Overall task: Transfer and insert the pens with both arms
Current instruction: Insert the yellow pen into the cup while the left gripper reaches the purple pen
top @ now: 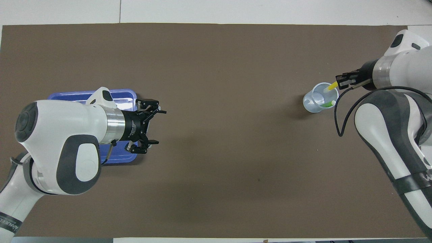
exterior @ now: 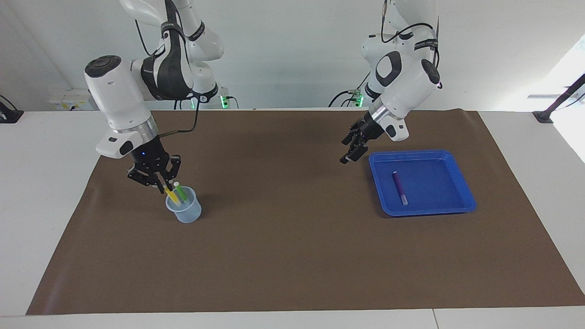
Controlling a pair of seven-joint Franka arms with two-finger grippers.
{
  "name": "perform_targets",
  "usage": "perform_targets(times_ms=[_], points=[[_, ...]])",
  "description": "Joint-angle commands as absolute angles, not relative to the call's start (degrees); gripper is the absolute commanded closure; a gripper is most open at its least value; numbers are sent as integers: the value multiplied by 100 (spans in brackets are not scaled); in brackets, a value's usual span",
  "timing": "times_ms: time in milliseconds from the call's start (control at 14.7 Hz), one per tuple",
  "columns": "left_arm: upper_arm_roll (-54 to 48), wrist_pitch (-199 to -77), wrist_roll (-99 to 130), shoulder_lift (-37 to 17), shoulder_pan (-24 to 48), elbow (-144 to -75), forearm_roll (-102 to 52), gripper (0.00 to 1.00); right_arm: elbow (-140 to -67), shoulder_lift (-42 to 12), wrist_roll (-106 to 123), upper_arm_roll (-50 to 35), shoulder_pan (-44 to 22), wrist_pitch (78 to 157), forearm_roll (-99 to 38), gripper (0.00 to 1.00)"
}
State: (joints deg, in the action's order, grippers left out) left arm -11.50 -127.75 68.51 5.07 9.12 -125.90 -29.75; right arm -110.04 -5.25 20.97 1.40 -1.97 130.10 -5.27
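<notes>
You are looking at a white tabletop (exterior: 55, 192) lying under a wide brown mat (exterior: 292, 256) that is carrying everything.

Right arm (exterior: 137, 91): it is reaching down toward its own end of the mat, its claw (exterior: 161, 184) hanging just over the rim of the cup. The fingertips are pinching together on the upper end of the yellow pen (exterior: 172, 196), and the pen's lower part is sitting slanted inside the cup.

Left arm (exterior: 402, 77): its claw (exterior: 352, 151) is hovering over the mat just beside the tray's edge toward the table's middle, jaws spread wide and carrying nothing.

Blue tray (exterior: 457, 201): it is sitting toward the left arm's end of the mat. In the overhead view the left arm is covering most of it.

Clear plastic cup (exterior: 188, 214): it is standing upright toward the right arm's end.

Purple pen (exterior: 399, 186): it is lying flat on the tray floor, apart from the walls.

Green pen (exterior: 182, 192): it is leaning in the cup beside the yellow one, its whitish end poking above the rim.
</notes>
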Motion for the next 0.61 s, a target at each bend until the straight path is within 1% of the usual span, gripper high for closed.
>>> perform_targets(times_ms=[0,136,272,407,543], points=[[-1178,-12315,5464,492,301,-12560,-2540,0,-11407,-422,2223,272,-176,13359,-439,100],[-1178,-12278,4426,457,-130,-12560,-2392,0,-11557,-439,2259,290,-176,13604,-457,100],[-1178,-12339,3572,274,-237,-12525,-1551,0,-11593,-509,2250,290,-176,13693,-527,100],[-1169,-12488,2790,-103,-246,-12280,-777,0,-11601,-597,2241,290,-176,13815,-536,100],[-1169,-12795,2095,-368,-333,-12164,-414,0,-11619,-650,2232,290,-176,13895,-545,100]])
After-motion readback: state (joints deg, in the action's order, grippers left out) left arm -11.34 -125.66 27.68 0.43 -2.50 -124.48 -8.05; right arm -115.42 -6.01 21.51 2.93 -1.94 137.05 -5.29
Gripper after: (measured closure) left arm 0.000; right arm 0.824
